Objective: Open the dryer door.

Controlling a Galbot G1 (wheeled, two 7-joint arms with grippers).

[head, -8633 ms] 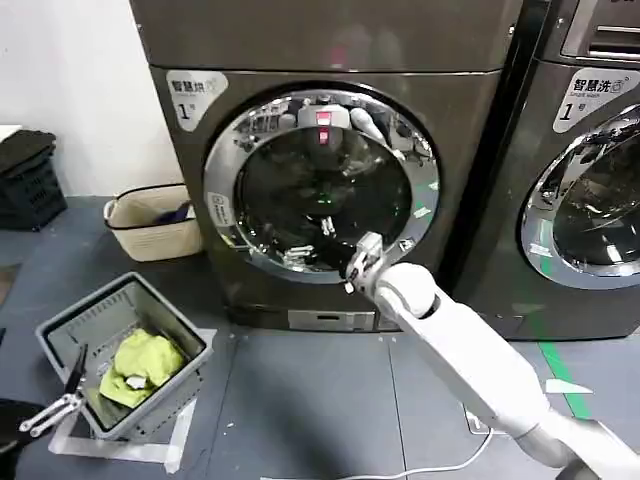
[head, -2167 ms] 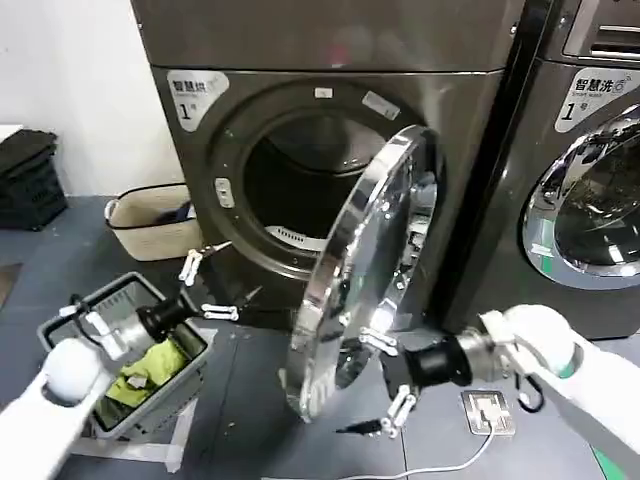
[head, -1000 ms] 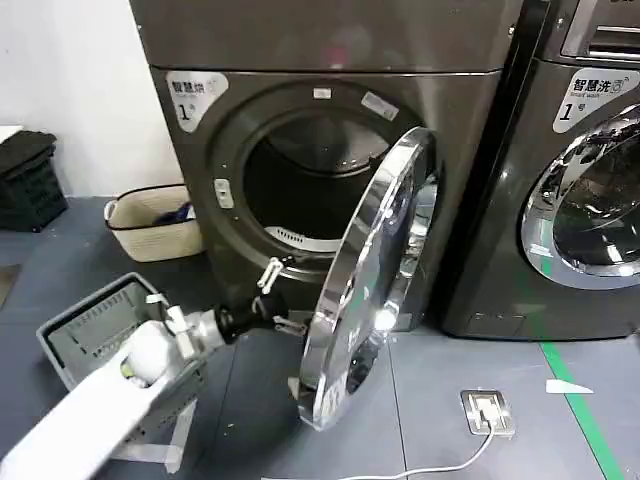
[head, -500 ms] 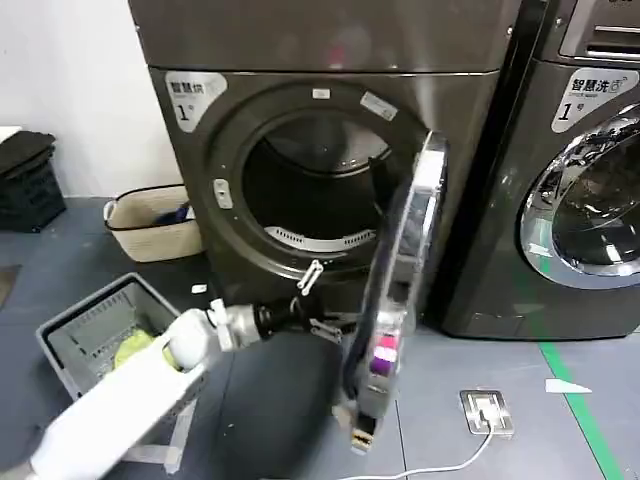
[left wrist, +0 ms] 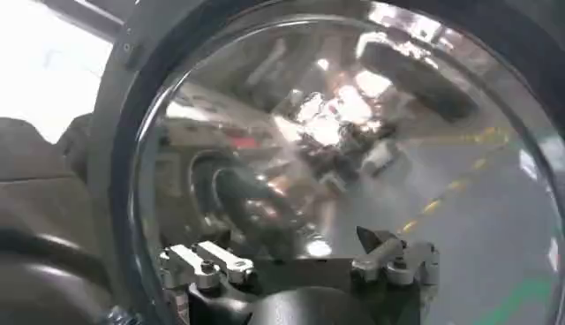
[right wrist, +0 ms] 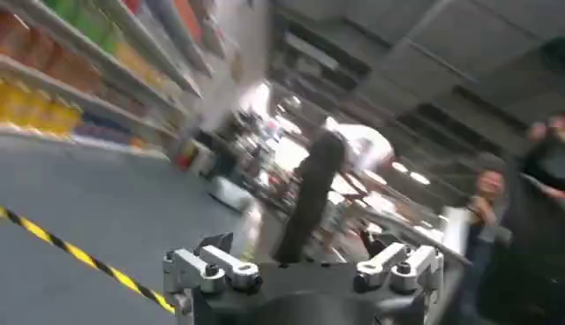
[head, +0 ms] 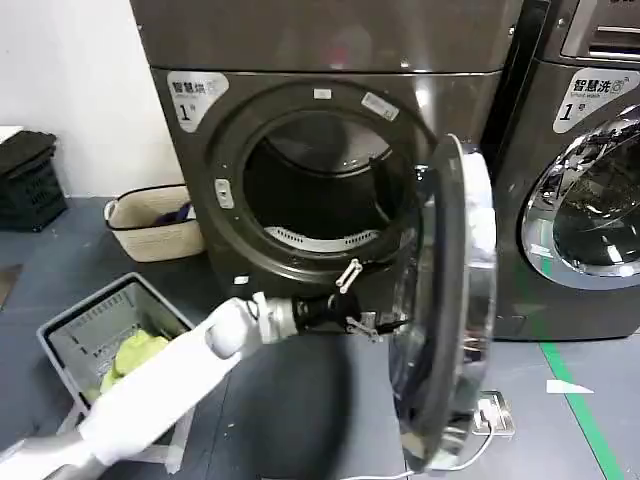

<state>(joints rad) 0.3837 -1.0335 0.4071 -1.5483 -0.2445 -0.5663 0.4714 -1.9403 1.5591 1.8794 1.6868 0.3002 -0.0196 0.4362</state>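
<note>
Standing wide open, dryer door (head: 452,310), left pincer (head: 364,300) spread, just beside it

A grey crate (head: 90,335) with yellow-green cloth (head: 130,355) sits on the floor's left side, a beige basket (head: 150,225) behind it by the wall, a second machine (head: 580,170) at right.

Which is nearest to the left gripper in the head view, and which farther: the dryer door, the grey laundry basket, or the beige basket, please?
From the left gripper:
1. Dryer door, just to its right, swung open.
2. Grey laundry basket, on the floor at left.
3. Beige basket, by the wall, far left.
</note>
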